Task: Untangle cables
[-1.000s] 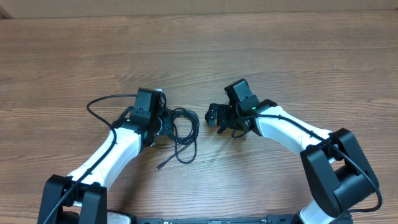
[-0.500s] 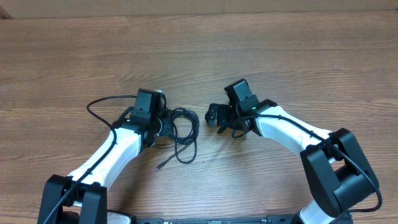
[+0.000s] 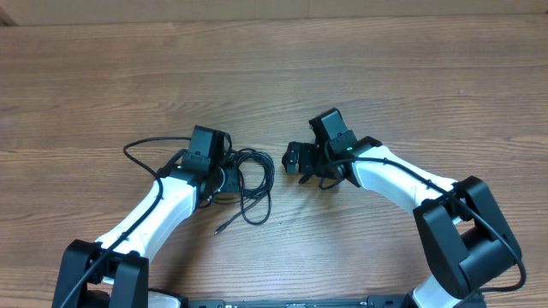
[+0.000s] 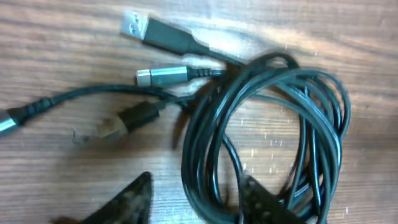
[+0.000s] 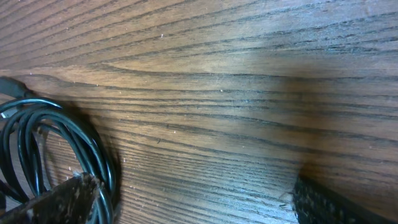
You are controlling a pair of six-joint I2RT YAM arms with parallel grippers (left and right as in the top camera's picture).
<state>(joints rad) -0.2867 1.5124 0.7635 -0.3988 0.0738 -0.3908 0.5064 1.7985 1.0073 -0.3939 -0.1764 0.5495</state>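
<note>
The left claw (image 4: pixel 196 200) stands partly released, its two fingertips (image 4: pixel 134 199) apart with the near strands of the cables (image 4: pixel 198 140) lying between them; whether either tip presses the coil cannot be told, since the frame edge cuts both fingers off. Ahead of this claw four plug ends fan out: a silver flat plug (image 4: pixel 134 23), a smaller metal one (image 4: pixel 163 76), a blurred dark one (image 4: pixel 124 121), and one cropped at the picture's edge. The right claw (image 5: pixel 193 190) gapes wide over bare table (image 5: pixel 217 93), with the coil only partly visible beside one finger.
</note>
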